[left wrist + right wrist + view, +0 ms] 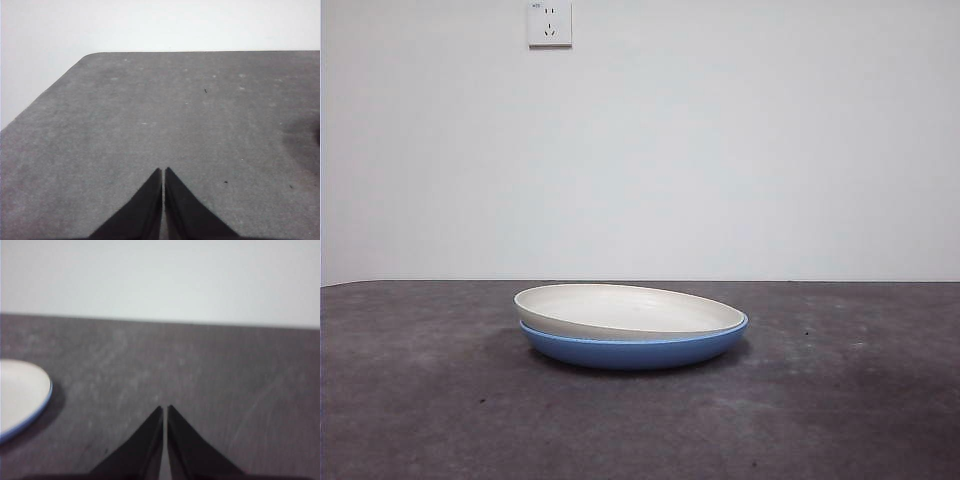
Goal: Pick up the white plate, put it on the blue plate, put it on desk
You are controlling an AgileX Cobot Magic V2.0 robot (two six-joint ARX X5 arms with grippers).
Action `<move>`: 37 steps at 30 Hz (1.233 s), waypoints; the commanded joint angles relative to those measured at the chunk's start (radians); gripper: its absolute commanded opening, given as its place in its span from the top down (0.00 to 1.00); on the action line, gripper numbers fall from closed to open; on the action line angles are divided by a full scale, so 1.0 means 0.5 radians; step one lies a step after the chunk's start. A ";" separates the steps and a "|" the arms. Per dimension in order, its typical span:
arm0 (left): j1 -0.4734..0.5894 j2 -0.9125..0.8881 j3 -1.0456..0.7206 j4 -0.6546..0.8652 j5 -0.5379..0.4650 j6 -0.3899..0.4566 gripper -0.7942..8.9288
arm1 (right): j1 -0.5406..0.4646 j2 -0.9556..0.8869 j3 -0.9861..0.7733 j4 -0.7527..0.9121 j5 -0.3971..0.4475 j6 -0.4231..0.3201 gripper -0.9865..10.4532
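Observation:
The white plate (625,309) rests inside the blue plate (630,351) at the middle of the desk (420,400), slightly tilted so its left rim rides higher. In the right wrist view the white plate (17,395) shows at the picture's edge with a thin line of the blue plate (44,404) around it. My right gripper (165,410) is shut, holds nothing and stays well apart from the plates. My left gripper (163,171) is shut over bare desk (150,110), with no plate in its view. Neither arm appears in the front view.
A white wall with a power socket (549,23) stands behind the desk. The desk's far edge and a rounded corner (87,56) show in the left wrist view.

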 commanded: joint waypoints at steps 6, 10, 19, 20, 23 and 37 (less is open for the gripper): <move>0.006 -0.004 -0.040 -0.011 -0.002 -0.006 0.91 | -0.005 -0.006 -0.010 -0.175 0.007 0.056 0.91; 0.006 -0.004 -0.040 -0.011 -0.002 -0.006 0.91 | -0.005 -0.006 -0.009 -0.172 0.007 0.053 0.91; 0.006 -0.004 -0.040 -0.011 -0.002 -0.006 0.91 | -0.005 -0.006 -0.009 -0.173 0.008 0.053 0.91; 0.006 -0.004 -0.040 -0.011 -0.002 -0.006 0.91 | -0.005 -0.006 -0.009 -0.173 0.008 0.053 0.91; 0.006 -0.004 -0.040 -0.011 -0.002 -0.006 0.91 | -0.005 -0.006 -0.009 -0.173 0.008 0.053 0.91; 0.006 -0.004 -0.040 -0.011 -0.002 -0.006 0.91 | -0.005 -0.006 -0.009 -0.173 0.008 0.053 0.91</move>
